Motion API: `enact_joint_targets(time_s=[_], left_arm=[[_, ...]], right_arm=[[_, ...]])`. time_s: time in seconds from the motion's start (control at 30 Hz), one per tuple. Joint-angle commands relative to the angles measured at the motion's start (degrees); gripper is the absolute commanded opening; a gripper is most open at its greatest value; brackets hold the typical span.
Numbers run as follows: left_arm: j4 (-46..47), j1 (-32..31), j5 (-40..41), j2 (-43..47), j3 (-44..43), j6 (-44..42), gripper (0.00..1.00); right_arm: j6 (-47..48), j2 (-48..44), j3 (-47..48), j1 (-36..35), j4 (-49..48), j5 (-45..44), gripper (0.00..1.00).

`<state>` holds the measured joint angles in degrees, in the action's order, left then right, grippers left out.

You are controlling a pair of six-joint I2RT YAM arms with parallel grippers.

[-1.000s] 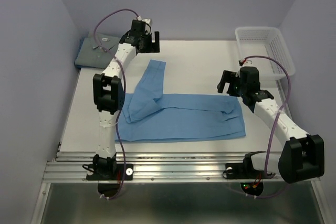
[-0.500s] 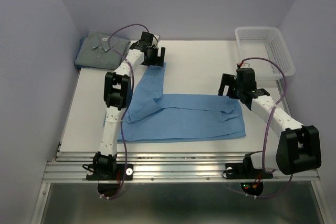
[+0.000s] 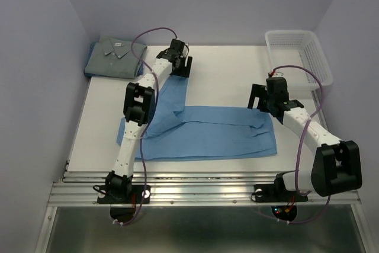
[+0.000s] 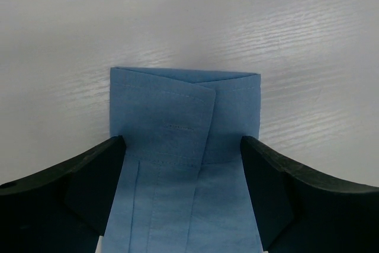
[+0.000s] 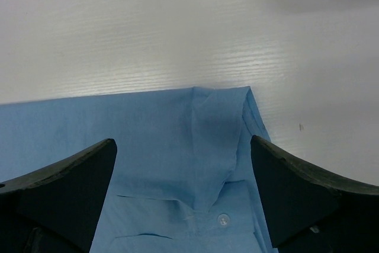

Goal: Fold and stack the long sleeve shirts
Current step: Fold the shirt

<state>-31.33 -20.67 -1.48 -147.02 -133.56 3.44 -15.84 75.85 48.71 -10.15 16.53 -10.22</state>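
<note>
Both claws spread wide over the sky-blue shirt.

We find the sky-blue shirt [image 3: 207, 131] lying flat in the middle of the table [image 3: 225, 69], one sleeve reaching toward the far edge. The left gripper [image 3: 180, 66] straddles that sleeve's cuff [image 4: 183, 105], jaws apart on either side. The right gripper [image 3: 256, 96] hangs open over the shirt's far right corner. The grey-blue shirt [image 3: 112, 57] lies folded at the far left corner.
</note>
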Motion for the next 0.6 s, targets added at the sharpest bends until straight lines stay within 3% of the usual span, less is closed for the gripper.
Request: enact_joint_targets(time_s=[0.0, 0.03, 0.07, 0.17, 0.2, 0.27, 0.4, 0.57], left_arm=[[-5.2, -2.4, 6.4, -3.0, -0.1, -2.4, 0.82], [-5.2, -2.6, 6.4, -2.9, 0.3, -2.5, 0.77], [-5.0, -3.0, 6.9, -2.8, 0.7, -2.5, 0.62], [-5.2, -3.5, 8.3, -3.1, 0.3, -3.1, 0.37], [-5.7, -3.7, 8.6, -3.2, -0.4, -3.0, 0.01], [-5.9, -3.9, 9.3, -2.8, -0.6, -2.5, 0.00], [2.2, -4.0, 4.2, 5.0, 6.7, -2.9, 0.00], [11.7, -5.3, -9.8, 19.3, 15.4, -7.9, 0.00]], right_arm=[[0.5, -2.2, 1.7, -0.2, -0.3, -1.8, 1.00], [0.3, -2.7, 1.5, -0.2, -0.3, -2.0, 1.00], [0.2, -3.0, 1.4, -0.2, -0.2, -2.1, 1.00], [-0.2, -4.1, 0.9, -0.2, -0.3, -2.3, 1.00], [-0.2, -4.4, 0.6, -0.2, -0.2, -2.4, 1.00], [-0.5, -5.1, 0.3, -0.2, -0.2, -2.3, 1.00], [-0.4, -7.8, 0.2, -0.2, -0.2, -0.9, 1.00], [-0.2, -12.3, -0.1, -0.2, -0.8, 0.5, 1.00]])
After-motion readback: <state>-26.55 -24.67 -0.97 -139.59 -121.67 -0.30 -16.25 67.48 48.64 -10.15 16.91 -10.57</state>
